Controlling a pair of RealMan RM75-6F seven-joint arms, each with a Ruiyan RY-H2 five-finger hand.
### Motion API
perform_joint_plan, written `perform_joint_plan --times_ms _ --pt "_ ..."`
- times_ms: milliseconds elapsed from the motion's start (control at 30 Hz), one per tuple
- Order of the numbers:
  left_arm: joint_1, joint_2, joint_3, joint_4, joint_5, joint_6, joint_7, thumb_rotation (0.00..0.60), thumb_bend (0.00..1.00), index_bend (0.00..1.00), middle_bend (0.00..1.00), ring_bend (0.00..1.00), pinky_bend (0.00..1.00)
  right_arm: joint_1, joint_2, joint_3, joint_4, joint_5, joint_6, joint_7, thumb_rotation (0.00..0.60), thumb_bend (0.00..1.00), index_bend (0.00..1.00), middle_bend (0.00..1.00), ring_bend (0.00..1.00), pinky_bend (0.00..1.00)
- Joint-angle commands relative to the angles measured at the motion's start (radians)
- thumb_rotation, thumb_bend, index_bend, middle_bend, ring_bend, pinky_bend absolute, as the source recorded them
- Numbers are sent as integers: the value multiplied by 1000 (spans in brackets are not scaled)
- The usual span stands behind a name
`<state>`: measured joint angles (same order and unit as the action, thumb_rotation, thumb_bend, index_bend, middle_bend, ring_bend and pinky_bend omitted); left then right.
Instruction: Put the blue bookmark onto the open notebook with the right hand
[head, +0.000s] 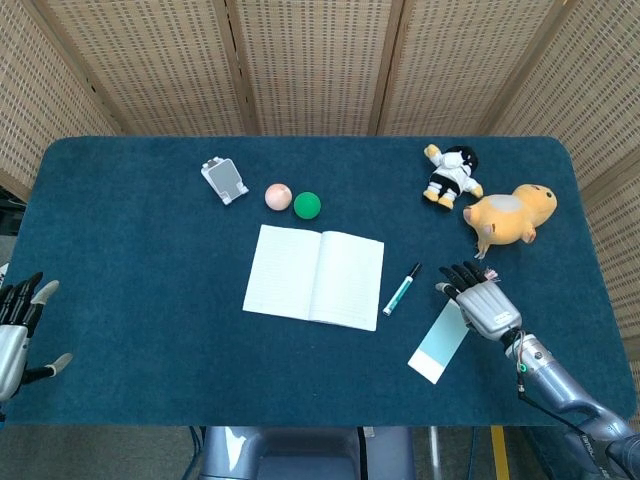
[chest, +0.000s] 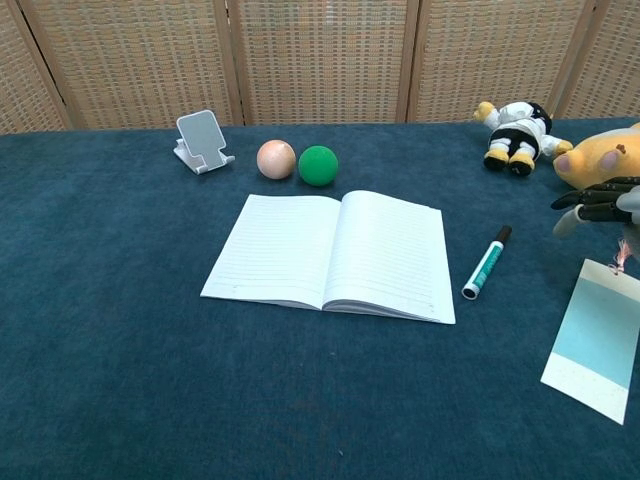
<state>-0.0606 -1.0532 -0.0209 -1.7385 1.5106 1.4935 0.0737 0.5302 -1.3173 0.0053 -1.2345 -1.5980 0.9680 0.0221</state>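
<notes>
The blue bookmark (head: 437, 345) (chest: 596, 337) lies flat on the table, right of the open notebook (head: 314, 276) (chest: 330, 253). My right hand (head: 480, 301) (chest: 600, 203) hovers over the bookmark's upper end with its fingers spread, holding nothing; it hides that end in the head view. My left hand (head: 14, 325) stays open at the table's left edge, far from everything.
A teal marker (head: 402, 289) (chest: 486, 263) lies between notebook and bookmark. A yellow plush (head: 508, 215) and a small panda doll (head: 451, 175) sit behind my right hand. A pink ball (head: 278, 196), a green ball (head: 307, 205) and a phone stand (head: 224, 179) stand beyond the notebook.
</notes>
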Motion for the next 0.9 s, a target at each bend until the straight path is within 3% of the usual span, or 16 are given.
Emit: perform_joint_plan --times_ms 33,533,900 --pt "0 -1 1 0 0 0 1 600 0 0 0 0 0 5 -7 2 9 12 -11 -10 600 1000 186 67 0 45" --pt "-4 -4 2 -2 -4 -10 12 600 0 0 0 0 0 26 -51 -12 85 98 -129 -123 600 1000 186 70 0 51" --pt "-7 -6 1 -6 -8 -14 22 600 0 0 0 0 0 25 -70 -24 103 117 -141 -158 600 1000 186 75 0 66"
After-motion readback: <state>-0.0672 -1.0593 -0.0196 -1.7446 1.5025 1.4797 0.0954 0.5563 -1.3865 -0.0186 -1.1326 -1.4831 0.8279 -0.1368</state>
